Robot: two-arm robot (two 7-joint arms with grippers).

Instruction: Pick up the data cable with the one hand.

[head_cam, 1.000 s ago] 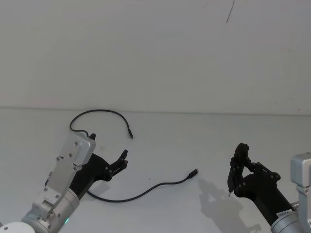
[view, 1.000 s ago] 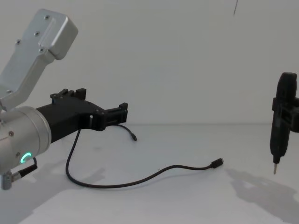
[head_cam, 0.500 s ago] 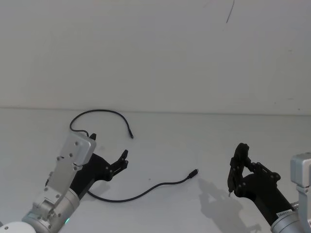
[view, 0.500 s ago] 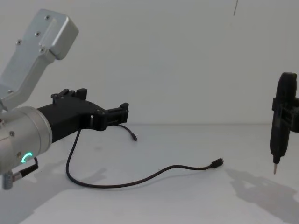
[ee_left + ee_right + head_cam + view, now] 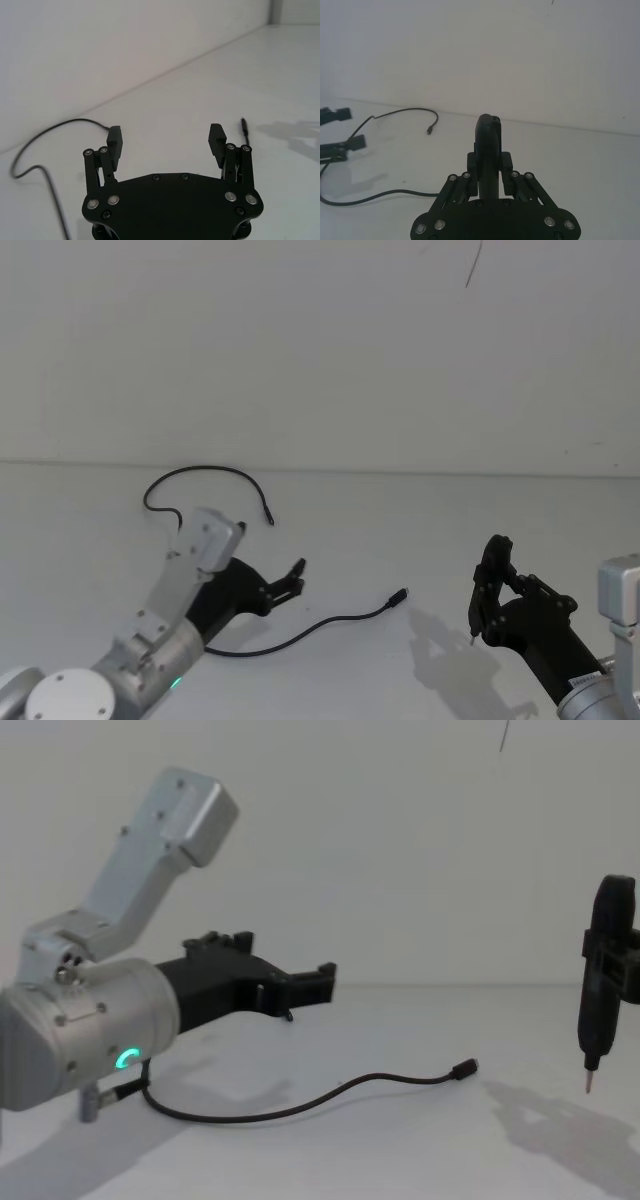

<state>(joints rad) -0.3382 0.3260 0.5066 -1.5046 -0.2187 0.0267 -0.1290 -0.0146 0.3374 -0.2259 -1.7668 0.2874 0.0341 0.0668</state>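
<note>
1. Left gripper [image 5: 296, 577]: fingers spread wide, nothing between them. It hangs above the table [image 5: 350, 540], reaching forward between the cable's two ends.
2. Data cable [image 5: 330, 622]: lies loose on the table. One plug [image 5: 400, 594] points toward the right gripper, the other end lies near the back wall, and the middle runs under the left arm.
3. Right gripper [image 5: 489, 161]: fingers closed around a black screwdriver, at the table's right side, well apart from the cable.

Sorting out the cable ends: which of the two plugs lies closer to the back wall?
The plug ending the arched loop beyond the left gripper; the other plug lies farther forward, toward the right gripper.
</note>
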